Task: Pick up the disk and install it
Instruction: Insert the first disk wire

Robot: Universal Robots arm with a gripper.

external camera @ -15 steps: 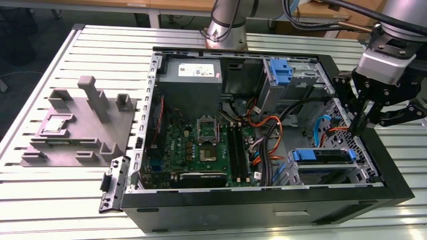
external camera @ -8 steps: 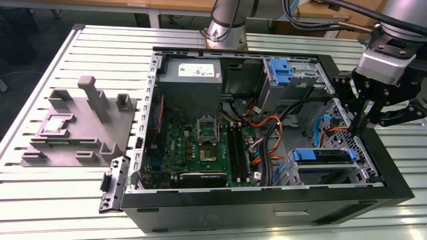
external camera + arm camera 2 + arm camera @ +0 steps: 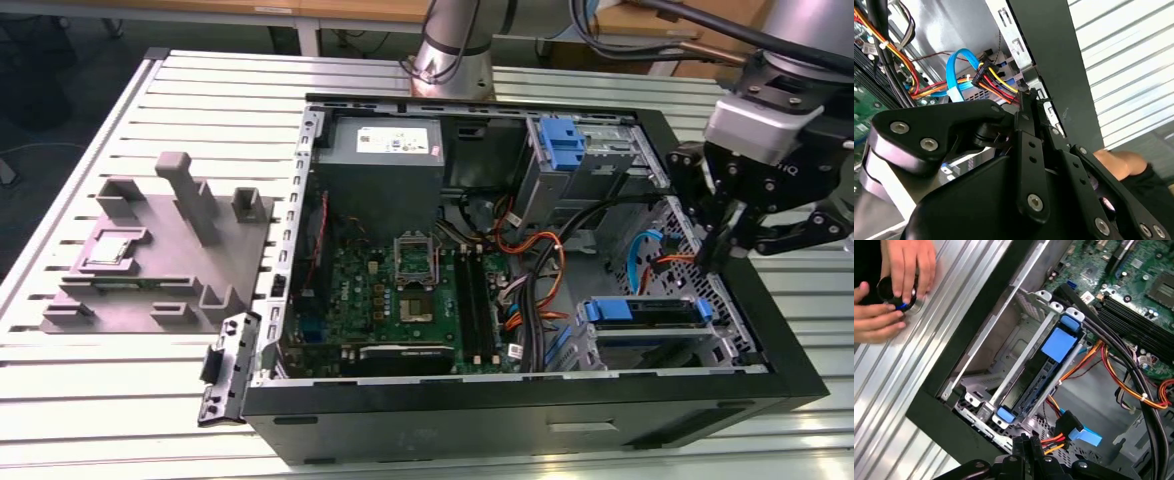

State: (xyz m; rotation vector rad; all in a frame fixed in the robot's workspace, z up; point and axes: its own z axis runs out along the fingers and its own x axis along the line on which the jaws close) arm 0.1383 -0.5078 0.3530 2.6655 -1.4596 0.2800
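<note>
Exterior view: the gripper (image 3: 717, 262) hangs over the open computer case (image 3: 787, 370) at about 3 o'clock, fingers pinched together on the wires of a cable, with the disk (image 3: 647, 312) in its blue bracket sitting in the drive cage at about 4 o'clock; the power supply (image 3: 387, 150) at 12 o'clock has a white label, print unreadable. Second wrist view: the closed fingertips (image 3: 1026, 100) are near a red-yellow-black cable plug (image 3: 991, 80). First wrist view: the disk (image 3: 1054, 347) lies seated in the cage, and a person's hands (image 3: 891, 290) hold a small black round thing (image 3: 891, 292) on the slatted table (image 3: 884, 405).
</note>
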